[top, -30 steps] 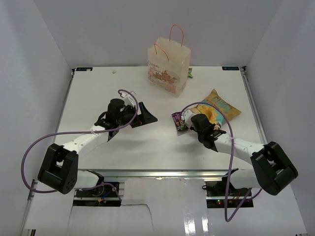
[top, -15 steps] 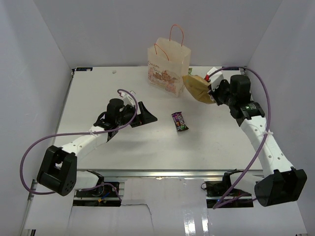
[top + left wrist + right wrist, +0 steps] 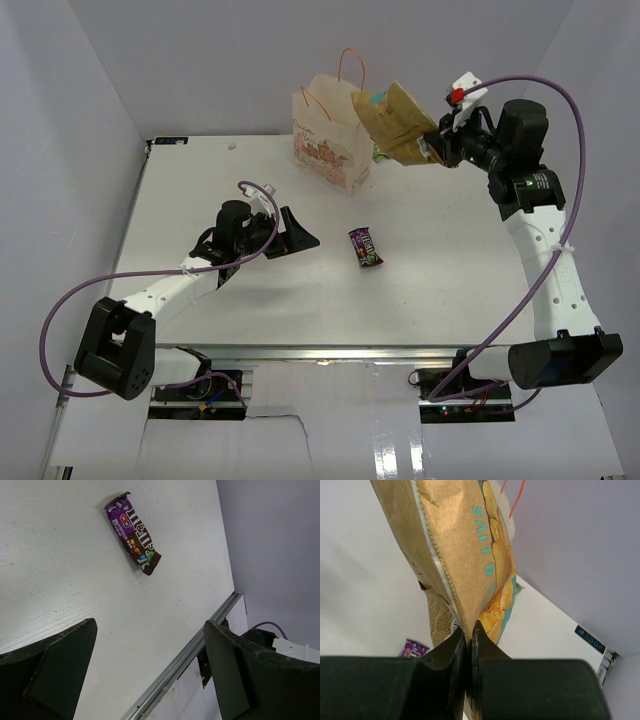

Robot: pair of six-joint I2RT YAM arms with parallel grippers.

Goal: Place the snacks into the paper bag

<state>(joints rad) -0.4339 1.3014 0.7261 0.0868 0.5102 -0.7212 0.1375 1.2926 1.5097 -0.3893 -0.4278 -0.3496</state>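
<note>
The right arm stood raised and bent back, its claw [image 3: 437, 148] pinching the crinkled tan chip bag [image 3: 393, 118] by its seam, aloft just beside the cream paper bag [image 3: 325, 140]'s open top. The left arm lay low, its claw [image 3: 297, 232] spread. A glossy purple bar [image 3: 365, 246] lay flat on the white surface [image 3: 440, 270].

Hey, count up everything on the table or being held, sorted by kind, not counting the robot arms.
Paper bag: 1
Chip bag: 1
Purple candy pack: 1
Greenish item, mostly hidden behind the paper bag: 1
Total: 4
</note>
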